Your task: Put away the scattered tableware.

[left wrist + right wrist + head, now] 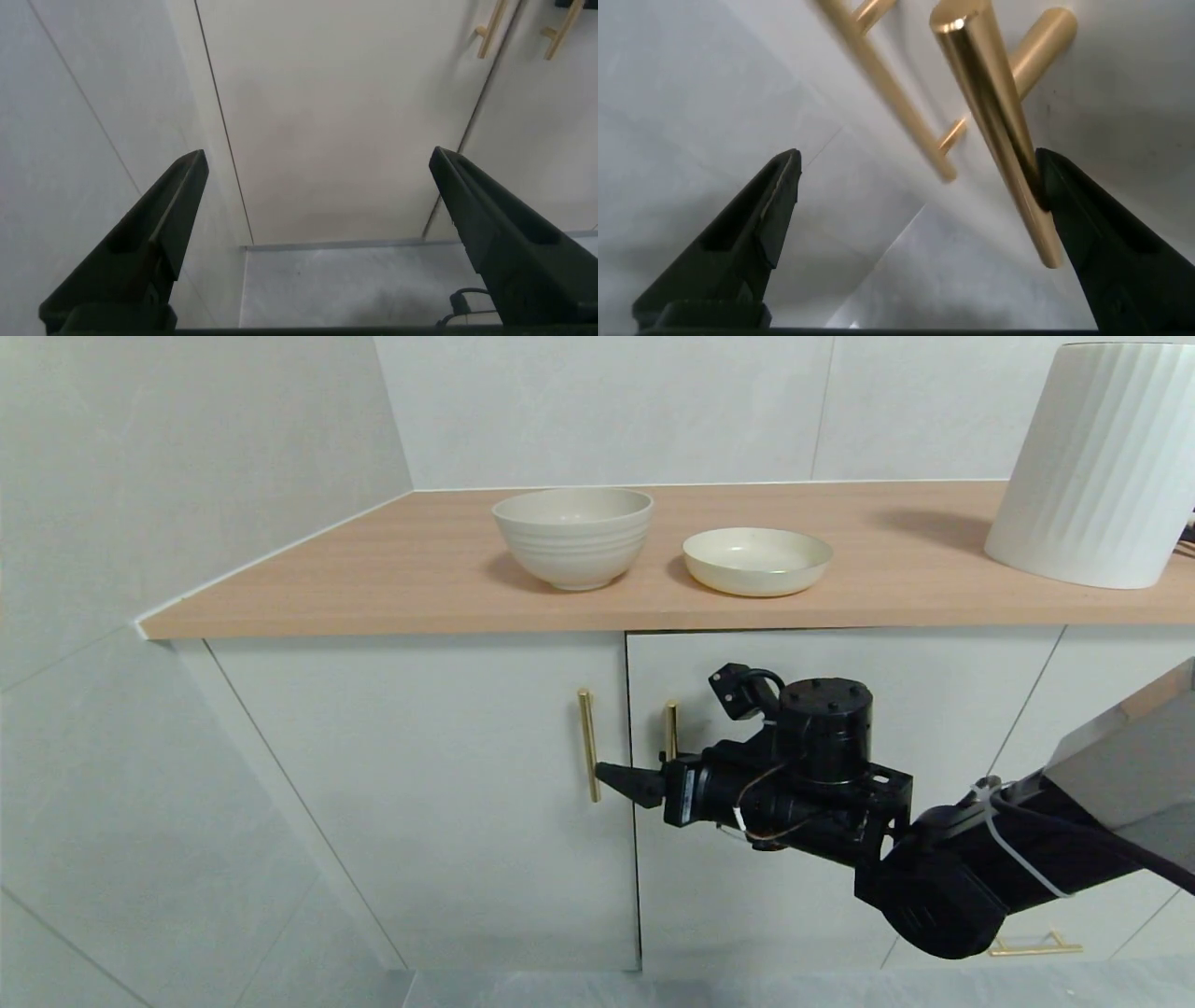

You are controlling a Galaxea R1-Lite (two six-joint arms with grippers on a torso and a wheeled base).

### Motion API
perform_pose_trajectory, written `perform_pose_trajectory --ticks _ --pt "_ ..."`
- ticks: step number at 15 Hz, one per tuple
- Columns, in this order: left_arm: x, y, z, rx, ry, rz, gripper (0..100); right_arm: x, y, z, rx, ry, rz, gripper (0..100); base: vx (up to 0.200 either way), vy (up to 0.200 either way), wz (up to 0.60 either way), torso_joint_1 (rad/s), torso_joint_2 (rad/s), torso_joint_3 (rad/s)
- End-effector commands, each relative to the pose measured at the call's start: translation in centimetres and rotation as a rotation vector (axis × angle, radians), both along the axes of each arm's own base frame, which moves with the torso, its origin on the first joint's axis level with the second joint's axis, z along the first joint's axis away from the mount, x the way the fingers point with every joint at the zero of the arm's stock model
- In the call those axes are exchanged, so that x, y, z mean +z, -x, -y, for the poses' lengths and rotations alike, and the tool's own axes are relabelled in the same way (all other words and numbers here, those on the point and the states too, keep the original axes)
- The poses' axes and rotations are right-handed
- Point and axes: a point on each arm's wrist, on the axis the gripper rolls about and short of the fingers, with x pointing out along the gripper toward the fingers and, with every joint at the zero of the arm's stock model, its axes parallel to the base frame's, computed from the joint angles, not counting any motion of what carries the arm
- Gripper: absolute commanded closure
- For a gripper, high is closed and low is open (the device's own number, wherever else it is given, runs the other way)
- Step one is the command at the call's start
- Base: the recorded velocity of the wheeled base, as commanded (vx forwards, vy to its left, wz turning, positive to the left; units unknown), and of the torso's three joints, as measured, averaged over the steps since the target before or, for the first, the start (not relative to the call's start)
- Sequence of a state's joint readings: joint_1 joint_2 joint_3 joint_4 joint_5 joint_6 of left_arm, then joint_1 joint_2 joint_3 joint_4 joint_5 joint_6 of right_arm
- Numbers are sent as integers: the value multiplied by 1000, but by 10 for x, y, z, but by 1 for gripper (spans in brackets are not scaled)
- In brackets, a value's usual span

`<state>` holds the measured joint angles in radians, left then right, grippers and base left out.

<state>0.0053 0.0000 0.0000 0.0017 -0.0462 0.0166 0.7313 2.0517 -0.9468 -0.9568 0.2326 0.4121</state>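
We saw the bowl and the shallow plate on the tabletop, the plate just beside the bowl at its three o'clock, not touching it. A white ribbed container stood well apart, at three o'clock of the plate. At six o'clock of the bowl the right gripper hung before the cabinet, level with the lower ends of the left door handle and the right door handle. Its fingers were spread open, one handle close against a finger. The left gripper faced the cabinet low down, fingers apart, holding nothing.
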Motion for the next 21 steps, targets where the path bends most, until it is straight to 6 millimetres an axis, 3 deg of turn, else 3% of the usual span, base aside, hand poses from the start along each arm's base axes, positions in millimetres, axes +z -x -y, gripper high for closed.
perform_pose_trajectory --ticks 1,6,12,15,18,19,21 --pt "0 0 0 1 0 -1 0 14 15 6 65 -20 10 0 0 0 0 0 0 0" --pt "0 0 0 1 1 -1 0 23 57 29 161 -9 -16 0 0 0 0 0 0 0" --pt "5 1 0 -19 -13 21 0 20 79 41 261 -2 -45 0 0 0 0 0 0 0" --pt "69 13 4 -215 2 38 0 20 80 40 264 -2 -45 0 0 0 0 0 0 0" --pt "124 -11 7 -357 24 -106 0 19 83 37 278 0 -47 0 0 0 0 0 0 0" --pt "147 -41 9 -437 47 -192 0 19 84 36 281 1 -46 0 0 0 0 0 0 0" --pt "164 -86 14 -535 75 -309 0 19 84 36 282 1 -46 0 0 0 0 0 0 0"
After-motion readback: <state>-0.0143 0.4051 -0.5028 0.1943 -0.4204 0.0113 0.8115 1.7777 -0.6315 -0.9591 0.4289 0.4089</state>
